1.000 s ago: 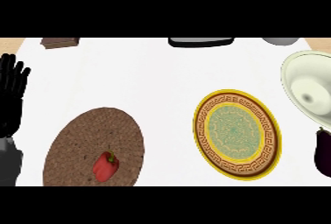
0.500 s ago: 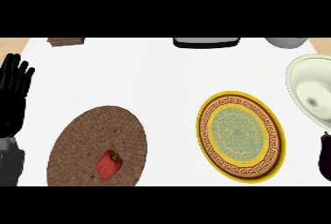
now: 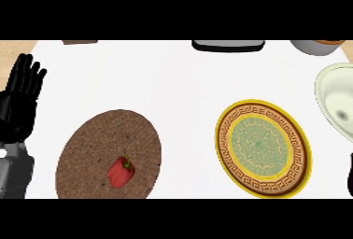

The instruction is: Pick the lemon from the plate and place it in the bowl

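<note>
No lemon shows; a red bell pepper lies on the round brown woven plate at the lower left. To its right sits a round dish with a yellow rim and a green patterned middle, holding nothing. A white bowl is cut off by the right edge. My left hand rests open at the left edge, fingers up, apart from the brown plate. Only a dark sliver at the right edge, below the white bowl, shows of a purple eggplant.
Along the far edge stand a black and grey object, a grey round pot at the right corner and a brown thing at the left. White counter lies between the two dishes.
Everything has drifted slightly to the right in the view. The dark shape at the right edge has slid almost out of sight. The left hand keeps its pose.
</note>
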{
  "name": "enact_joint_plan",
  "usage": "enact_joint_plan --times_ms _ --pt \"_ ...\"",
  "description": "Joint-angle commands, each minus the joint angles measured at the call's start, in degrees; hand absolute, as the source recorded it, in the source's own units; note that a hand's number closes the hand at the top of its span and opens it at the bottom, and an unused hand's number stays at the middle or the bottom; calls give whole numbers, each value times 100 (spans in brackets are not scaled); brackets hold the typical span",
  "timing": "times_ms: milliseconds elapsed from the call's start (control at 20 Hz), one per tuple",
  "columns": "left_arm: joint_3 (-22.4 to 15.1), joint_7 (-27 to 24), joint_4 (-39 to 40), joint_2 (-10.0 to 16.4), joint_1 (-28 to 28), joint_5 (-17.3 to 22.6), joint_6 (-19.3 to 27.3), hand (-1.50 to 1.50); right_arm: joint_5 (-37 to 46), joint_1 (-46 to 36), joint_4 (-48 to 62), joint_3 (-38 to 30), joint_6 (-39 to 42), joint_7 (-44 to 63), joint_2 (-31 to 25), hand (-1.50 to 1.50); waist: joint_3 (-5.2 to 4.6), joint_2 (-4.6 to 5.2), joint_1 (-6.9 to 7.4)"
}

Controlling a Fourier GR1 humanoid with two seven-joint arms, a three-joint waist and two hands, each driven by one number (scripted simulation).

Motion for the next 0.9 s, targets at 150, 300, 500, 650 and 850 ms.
enact_joint_plan --times_ms 150,300,500,650,850 --pt "-197 130 -17 -70 -215 -111 33 0 -417 -645 341 466 1432 -365 -459 150 -16 26 197" --pt "-147 14 -7 -58 -184 -84 -10 0 -358 -812 186 916 1381 -248 -346 150 -21 30 242" --pt "-91 -114 223 -41 -169 -23 -133 0 -195 -1090 -132 1563 1104 -133 -102 150 -24 42 243" --pt "-131 -29 193 -53 -261 -65 -91 0 -201 -1539 -402 2032 1097 379 166 150 -32 40 270" --pt "-132 110 -53 -59 -275 -73 -12 0 -43 -2012 -487 2580 1091 709 380 150 -31 20 255"
